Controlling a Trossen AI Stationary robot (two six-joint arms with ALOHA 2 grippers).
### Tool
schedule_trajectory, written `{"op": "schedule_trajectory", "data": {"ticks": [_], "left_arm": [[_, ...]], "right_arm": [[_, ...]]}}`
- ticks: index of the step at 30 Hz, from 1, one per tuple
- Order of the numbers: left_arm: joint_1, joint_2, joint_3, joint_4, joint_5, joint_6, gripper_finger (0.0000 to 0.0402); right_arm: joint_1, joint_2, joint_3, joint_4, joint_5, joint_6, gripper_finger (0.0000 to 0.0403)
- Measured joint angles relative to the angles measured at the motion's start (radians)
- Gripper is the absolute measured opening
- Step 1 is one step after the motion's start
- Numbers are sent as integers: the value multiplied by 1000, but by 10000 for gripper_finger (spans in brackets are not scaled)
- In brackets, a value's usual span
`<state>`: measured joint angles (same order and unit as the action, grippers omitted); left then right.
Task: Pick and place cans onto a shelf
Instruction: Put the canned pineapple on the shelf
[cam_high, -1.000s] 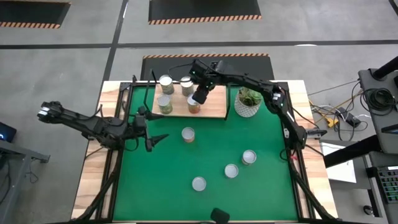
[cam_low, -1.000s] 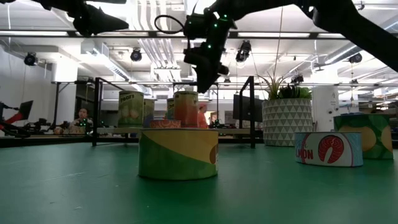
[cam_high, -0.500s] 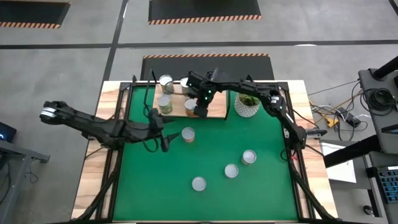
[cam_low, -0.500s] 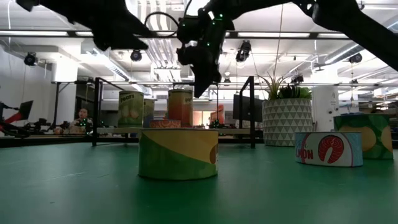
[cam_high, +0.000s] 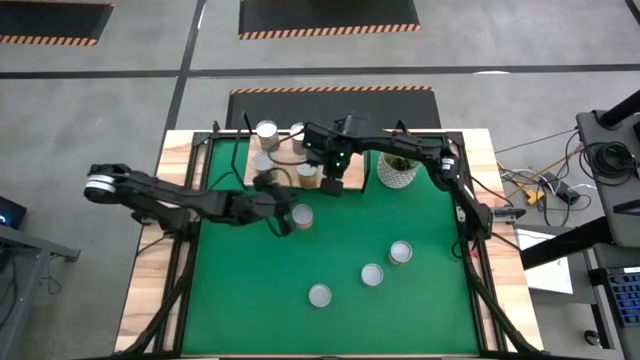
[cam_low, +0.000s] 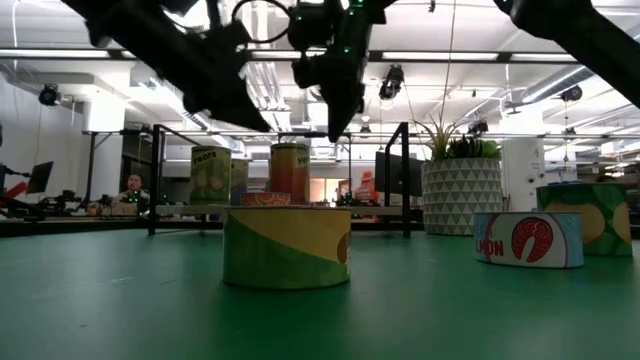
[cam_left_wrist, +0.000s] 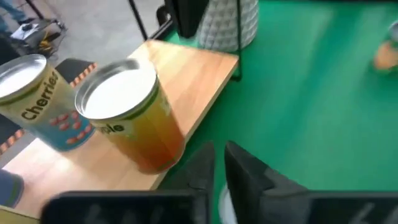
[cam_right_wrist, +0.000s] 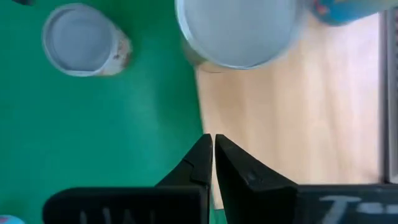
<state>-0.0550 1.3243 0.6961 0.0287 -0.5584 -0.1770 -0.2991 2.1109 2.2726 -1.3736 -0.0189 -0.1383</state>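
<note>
The shelf (cam_high: 350, 172) stands at the mat's far side and carries several cans, among them an orange-labelled one (cam_left_wrist: 130, 118) and a "Cherries" one (cam_left_wrist: 37, 99). More cans stand on the green mat; the closest to the shelf has a red-orange label. My left gripper (cam_high: 287, 218) is shut and hovers just left of and above that can, clear of its top in the low view. My right gripper (cam_right_wrist: 213, 146) is shut with nothing between its fingers. It hangs over the shelf's near edge (cam_high: 330, 185), beside the orange can.
A white pot with a plant (cam_high: 398, 168) stands right of the shelf. Three more cans (cam_high: 400, 252) (cam_high: 372, 273) (cam_high: 319, 294) stand on the mat's near right part. The shelf's black wire frame (cam_low: 155, 175) rises at its ends.
My left gripper has swung toward the table's right, sinking toward the can on the mat, and has shut from wide open. My right gripper has drawn back from above the shelf's cans toward the shelf's near edge.
</note>
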Motion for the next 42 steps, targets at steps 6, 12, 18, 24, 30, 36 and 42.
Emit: {"op": "schedule_trajectory", "data": {"ticks": [6, 12, 18, 24, 30, 36, 42], "left_arm": [[73, 98, 40, 3, 0, 29, 9], [136, 163, 70, 0, 0, 38, 1], [157, 170, 78, 1, -3, 38, 0], [175, 168, 78, -4, -20, 46, 0], [176, 168, 77, -15, -30, 46, 0], [177, 168, 77, -49, -35, 36, 0], [173, 166, 77, -54, 50, 45, 0]], "right_arm": [[-63, -10, -35, 143, 1, -33, 9], [-111, -9, -116, 290, -17, -47, 9], [-106, -9, -152, 308, -130, -71, 9], [-65, -9, -156, 289, -142, -84, 9], [-22, -9, -156, 224, -149, -90, 9], [-23, -9, -156, 165, -138, -71, 9], [-50, -11, -156, 162, 16, -67, 9]]}}
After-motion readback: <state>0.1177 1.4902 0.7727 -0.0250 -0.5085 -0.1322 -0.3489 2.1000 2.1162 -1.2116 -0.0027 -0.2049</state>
